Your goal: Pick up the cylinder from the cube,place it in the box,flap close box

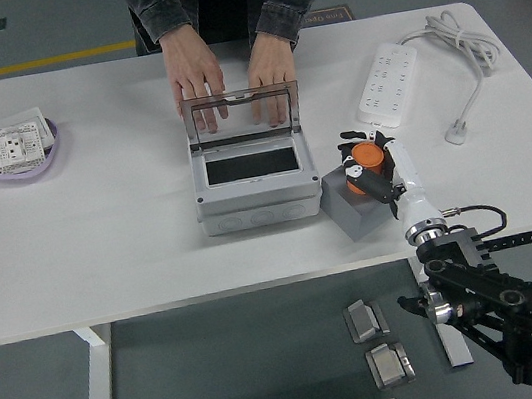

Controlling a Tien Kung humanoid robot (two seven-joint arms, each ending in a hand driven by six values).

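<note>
**Entry: cylinder grasped on cube, box held open**

Right hand (366,165): comes in from the lower right corner over the near edge of the surface (101,246). Its dark fingers are curled around the orange cylinder (366,155), which appears to rest on top of the grey cube (352,208) or just above it; lift-off cannot be confirmed. Wrapped from the side, presumably so the piece can be raised straight up.

Left hand: not visible.

Cylinder: orange, upright, right of centre on the surface, just beside the box.

Cube: grey, touching or nearly touching the right wall of the box, towards the near edge. It serves as a raised stand, giving the fingers room around the cylinder.

Box (251,184): grey enclosure at the centre of the surface, dark opening facing up. Its transparent flap (243,115) stands upright on the far side.

Person: stands at the far edge; both hands (232,78) lie flat behind the raised flap, seemingly steadying it so the opening remains clear.

Other items: purple bowl (20,165) holding a white socket plate (15,146) near the far left corner; white power strip (388,84) with a coiled cable (460,47) near the far right corner. Neither plays a part.

Status, judged: pick step in hand; placing and closing the flap not yet done. The short carry leftward must clear the box wall.
</note>
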